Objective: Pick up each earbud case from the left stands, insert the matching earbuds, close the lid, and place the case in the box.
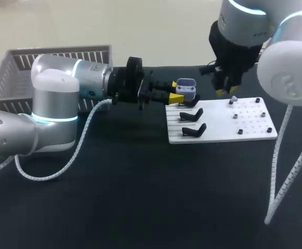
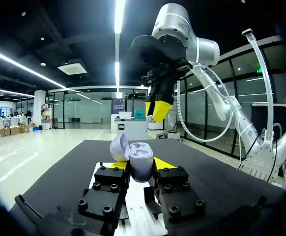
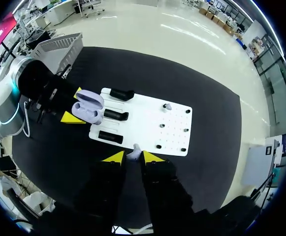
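lavender earbud case [image 1: 186, 86], pale earbud [image 3: 134, 152], white board [image 1: 218, 129], black stands [image 1: 193, 130], grey slatted basket [image 1: 16, 78], black table [image 1: 140, 197]
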`<action>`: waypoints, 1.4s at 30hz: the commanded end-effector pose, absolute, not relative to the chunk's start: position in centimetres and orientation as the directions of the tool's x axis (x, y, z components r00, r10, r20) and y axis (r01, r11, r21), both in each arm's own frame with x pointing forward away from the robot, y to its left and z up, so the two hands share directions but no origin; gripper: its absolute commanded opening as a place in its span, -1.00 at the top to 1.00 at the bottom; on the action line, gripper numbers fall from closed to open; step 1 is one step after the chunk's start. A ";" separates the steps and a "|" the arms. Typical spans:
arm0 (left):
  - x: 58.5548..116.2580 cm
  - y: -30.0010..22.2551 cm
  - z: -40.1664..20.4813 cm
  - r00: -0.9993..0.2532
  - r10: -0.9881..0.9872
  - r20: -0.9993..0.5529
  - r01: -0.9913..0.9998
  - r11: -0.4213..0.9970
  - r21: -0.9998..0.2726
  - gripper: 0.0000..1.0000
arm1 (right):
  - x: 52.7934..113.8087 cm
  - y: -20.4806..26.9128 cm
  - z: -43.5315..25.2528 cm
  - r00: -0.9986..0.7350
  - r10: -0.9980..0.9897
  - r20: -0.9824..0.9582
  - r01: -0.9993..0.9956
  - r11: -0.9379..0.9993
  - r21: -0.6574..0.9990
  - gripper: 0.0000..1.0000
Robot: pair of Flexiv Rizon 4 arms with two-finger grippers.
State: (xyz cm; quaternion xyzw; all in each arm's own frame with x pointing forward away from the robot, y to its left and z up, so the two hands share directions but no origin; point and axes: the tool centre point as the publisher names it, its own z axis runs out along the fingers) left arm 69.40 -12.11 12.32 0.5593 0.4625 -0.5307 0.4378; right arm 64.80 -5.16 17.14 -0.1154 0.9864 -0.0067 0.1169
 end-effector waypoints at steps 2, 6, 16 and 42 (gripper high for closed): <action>69.4 -12.1 12.3 0.010 0.051 -0.999 0.982 -0.189 0.000 1.00 | 64.8 -5.2 17.1 -0.946 -0.229 -0.230 -0.226 0.973 -0.041 1.00; 69.4 -12.1 12.3 0.010 0.051 -0.999 0.982 -0.189 0.000 1.00 | 64.8 -5.2 17.1 -0.946 -0.229 -0.230 -0.226 0.973 -0.041 1.00; 69.4 -12.1 12.3 0.010 0.051 -0.999 0.982 -0.189 0.000 1.00 | 66.7 -0.8 20.6 -0.977 0.051 -0.206 0.065 0.996 -0.061 1.00; 69.4 -12.1 12.3 0.010 0.051 -0.999 0.982 -0.189 0.000 1.00 | 67.5 1.2 20.3 -0.966 0.226 -0.121 0.223 0.974 0.043 1.00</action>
